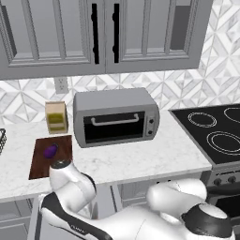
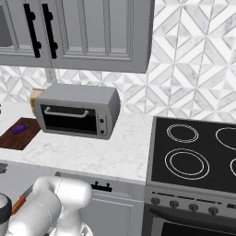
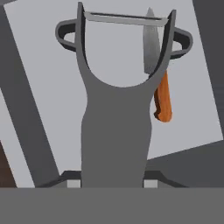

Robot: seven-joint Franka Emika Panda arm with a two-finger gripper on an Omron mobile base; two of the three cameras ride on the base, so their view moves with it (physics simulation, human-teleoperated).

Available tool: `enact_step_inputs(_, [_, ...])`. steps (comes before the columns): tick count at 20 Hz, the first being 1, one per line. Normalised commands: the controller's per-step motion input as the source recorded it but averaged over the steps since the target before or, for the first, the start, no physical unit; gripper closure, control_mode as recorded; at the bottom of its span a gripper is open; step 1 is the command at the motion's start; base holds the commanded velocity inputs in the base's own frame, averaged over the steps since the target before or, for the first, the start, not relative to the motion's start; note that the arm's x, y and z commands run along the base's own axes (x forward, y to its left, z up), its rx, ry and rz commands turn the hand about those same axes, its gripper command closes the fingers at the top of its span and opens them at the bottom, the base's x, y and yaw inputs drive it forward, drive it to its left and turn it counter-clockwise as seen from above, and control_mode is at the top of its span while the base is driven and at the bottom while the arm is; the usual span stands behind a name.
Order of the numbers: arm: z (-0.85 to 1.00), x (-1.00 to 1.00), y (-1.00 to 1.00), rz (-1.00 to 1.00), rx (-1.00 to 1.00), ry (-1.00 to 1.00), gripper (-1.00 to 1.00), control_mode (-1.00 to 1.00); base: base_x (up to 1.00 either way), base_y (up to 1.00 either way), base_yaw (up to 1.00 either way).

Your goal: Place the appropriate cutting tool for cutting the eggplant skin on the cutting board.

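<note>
The grey Y-headed peeler (image 3: 116, 118) stands up close in the hand view, its handle clamped between my gripper (image 3: 112, 183) fingertips (image 3: 72, 183), so the gripper is shut on it. It hangs above a light grey drawer floor (image 3: 39, 87). The dark reddish-brown cutting board (image 1: 40, 165) lies at the left of the counter with the small purple eggplant (image 1: 50, 150) on it. Both also appear at the far left of the right base view: board (image 2: 10, 139), eggplant (image 2: 19, 128). My arm bends down in front of the counter just below the board.
An orange-handled knife (image 3: 162, 103) lies in the drawer behind the peeler's fork. A tan box with a green label (image 1: 56, 117) stands behind the board. A grey toaster oven (image 1: 115, 117) sits mid-counter and a black stovetop (image 1: 215, 133) to the right.
</note>
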Motion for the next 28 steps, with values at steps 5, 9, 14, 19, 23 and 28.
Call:
enact_step_inputs(5, [0.79,0.08,0.00,-0.07,0.00,0.00,1.00,-1.00,0.00,0.00,0.00])
enact_step_inputs(9, [0.67,0.49,0.00,-0.06,0.00,0.00,1.00,-1.00,0.00,0.00,0.00])
enact_step_inputs(14, [0.15,0.93,-0.01,0.00,-0.04,-0.02,1.00,-1.00,0.00,0.00,0.00])
enact_step_inputs(19, [0.00,0.99,0.01,0.00,-0.01,0.00,1.00,-1.00,0.00,0.00,0.00])
enact_step_inputs(23, [-0.01,0.72,0.13,0.01,-0.01,0.00,1.00,-1.00,0.00,0.00,0.00])
enact_step_inputs(28, [-0.11,0.56,0.22,0.00,-0.03,0.00,1.00,-1.00,0.00,0.00,0.00])
